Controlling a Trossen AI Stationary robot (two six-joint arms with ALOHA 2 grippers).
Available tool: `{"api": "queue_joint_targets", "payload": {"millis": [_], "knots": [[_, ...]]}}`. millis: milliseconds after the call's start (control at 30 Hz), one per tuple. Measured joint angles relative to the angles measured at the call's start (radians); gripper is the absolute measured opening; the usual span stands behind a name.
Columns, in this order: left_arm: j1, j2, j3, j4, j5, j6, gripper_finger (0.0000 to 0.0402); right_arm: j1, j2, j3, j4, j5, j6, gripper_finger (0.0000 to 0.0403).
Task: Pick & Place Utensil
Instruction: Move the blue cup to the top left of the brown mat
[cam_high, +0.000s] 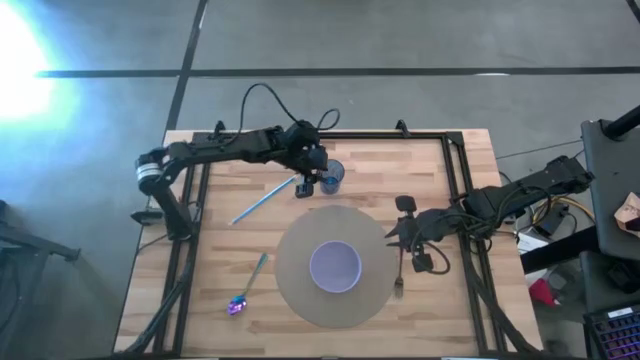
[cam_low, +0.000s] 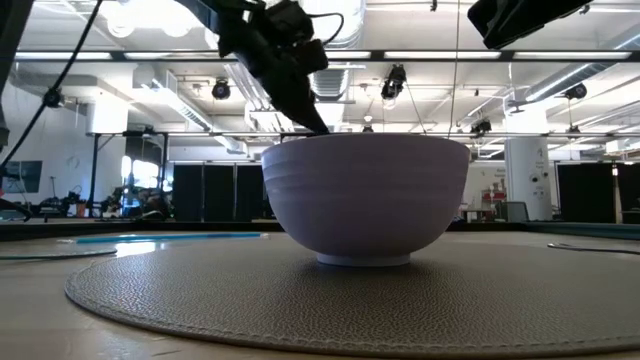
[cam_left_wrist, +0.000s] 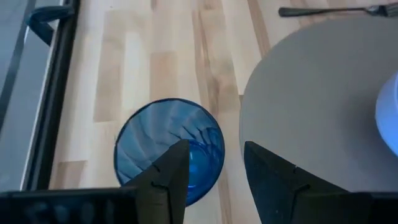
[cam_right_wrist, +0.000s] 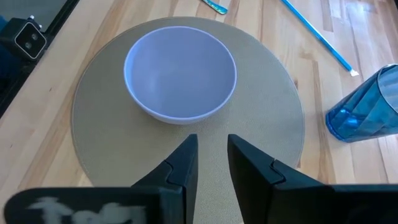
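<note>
At the round grey placemat's (cam_high: 300, 290) right edge, on the wooden table (cam_high: 470, 310), lies the slim metal fork (cam_high: 398, 275), just below the right end effector (cam_high: 420, 262), its fingers narrowly parted and empty. The left end effector (cam_high: 305, 186) hovers open beside the blue ribbed plastic cup (cam_high: 332, 176).

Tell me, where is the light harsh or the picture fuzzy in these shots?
High view: strong white glare washes out the floor at the upper left corner. Low view: bright ceiling lights behind the bowl, and the near mat is soft. Left wrist view: the left pincer is blurred in front of the blue cup.
</note>
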Motion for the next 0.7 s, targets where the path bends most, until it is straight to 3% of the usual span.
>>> {"api": "queue_joint_targets", "payload": {"millis": [700], "knots": [[0.000, 0.061, -0.002, -0.014, 0.033, 0.011, 0.0147, 0.000, 0.000, -0.002, 0.001, 0.000, -0.003, 0.0083]]}}
